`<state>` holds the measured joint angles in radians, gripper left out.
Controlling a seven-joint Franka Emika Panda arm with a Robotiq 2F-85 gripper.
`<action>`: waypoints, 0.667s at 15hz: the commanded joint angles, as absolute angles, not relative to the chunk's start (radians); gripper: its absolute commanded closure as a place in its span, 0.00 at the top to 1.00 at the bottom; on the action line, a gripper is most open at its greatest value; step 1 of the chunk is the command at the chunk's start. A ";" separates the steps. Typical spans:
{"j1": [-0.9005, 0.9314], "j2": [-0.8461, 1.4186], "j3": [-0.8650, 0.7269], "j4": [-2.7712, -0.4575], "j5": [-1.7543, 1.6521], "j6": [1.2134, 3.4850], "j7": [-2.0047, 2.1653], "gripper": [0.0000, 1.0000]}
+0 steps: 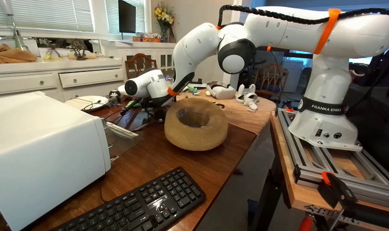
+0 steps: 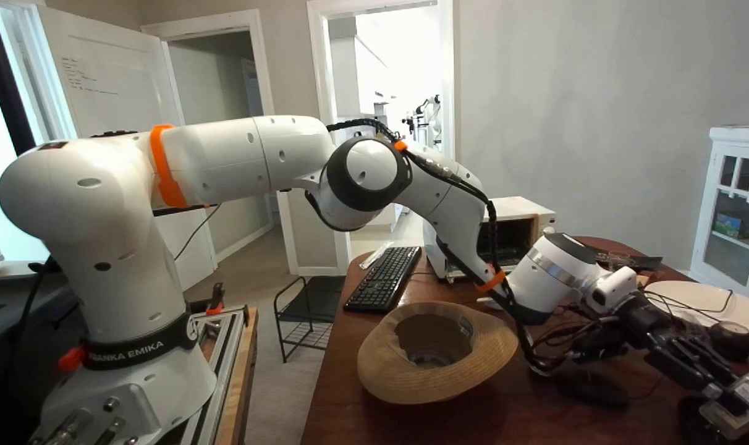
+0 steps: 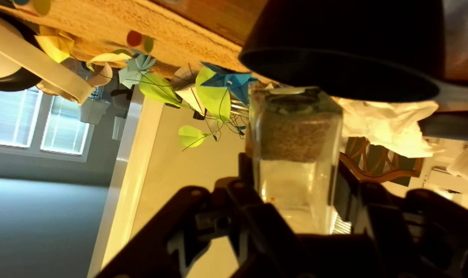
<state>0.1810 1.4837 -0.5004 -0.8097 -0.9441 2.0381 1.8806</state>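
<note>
My gripper (image 3: 294, 179) is shut on a clear jar (image 3: 295, 139), with one finger against each side. The jar holds a brown, grainy substance gathered at its end nearest the table. The wrist picture stands upside down. A black bowl (image 3: 346, 42) with a grey handle sits on the table close to that end of the jar; I cannot tell whether they touch. In an exterior view the gripper (image 2: 736, 378) reaches low over the wooden table with the jar (image 2: 736, 405), near the picture's right edge. In the remaining exterior view the wrist hides most of the gripper.
An upturned straw hat (image 1: 194, 139) rests near the arm's wrist, also in an exterior view (image 2: 436, 383). A black keyboard (image 1: 149, 202), a white toaster oven (image 1: 47, 128), a white plate (image 2: 708, 303) and a VR headset (image 1: 220, 92) are around. Paper flowers (image 3: 214, 92) stand beyond the jar.
</note>
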 commanded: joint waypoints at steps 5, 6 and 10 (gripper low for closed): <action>0.149 1.491 -0.416 -0.783 -1.077 2.015 1.901 0.24; 0.147 1.490 -0.409 -0.785 -1.085 2.014 1.903 0.24; 0.136 1.492 -0.392 -0.787 -1.106 2.014 1.915 0.24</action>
